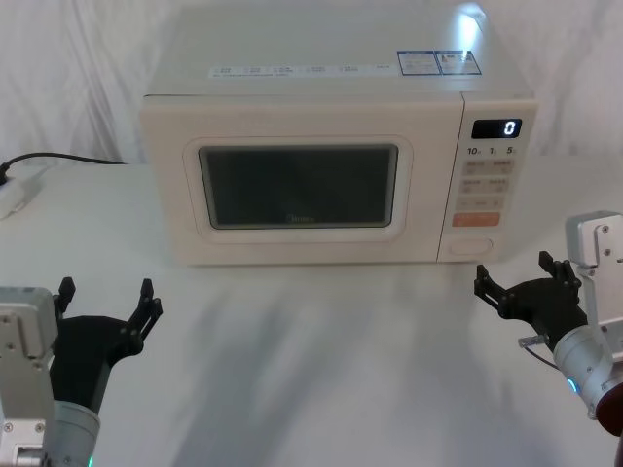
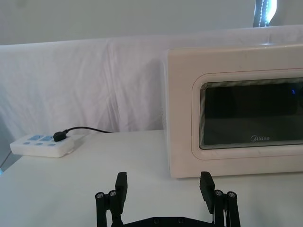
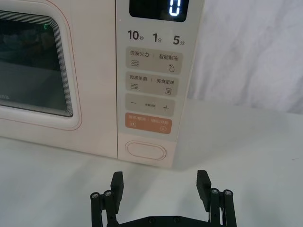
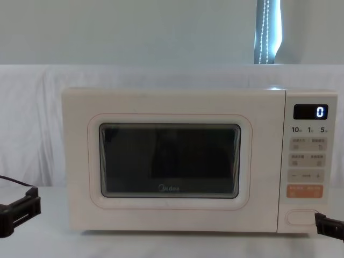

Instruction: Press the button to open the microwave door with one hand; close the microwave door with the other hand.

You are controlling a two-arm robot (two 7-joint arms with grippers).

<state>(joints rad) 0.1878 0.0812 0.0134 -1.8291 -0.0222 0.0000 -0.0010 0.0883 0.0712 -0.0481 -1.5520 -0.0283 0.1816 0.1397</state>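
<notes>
White-draped table (image 1: 321,370) (cloth backdrop (image 2: 71,80) behind), microwave (image 1: 321,97) at rear.

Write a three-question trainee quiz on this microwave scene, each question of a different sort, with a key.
1. True or false: the microwave door is shut.
2. Which control sits lowest on the panel? A) the display B) the orange key C) the button
3. Fill in: the tool nearer the button is the ____ tool.

Key:
1. True; the door lies flush with the front of the microwave.
2. C; the pill-shaped button is under the orange key.
3. Right; the right tool is open in front of the panel, not touching it. The left tool is open too, above the table, out to the left of the microwave.
</notes>
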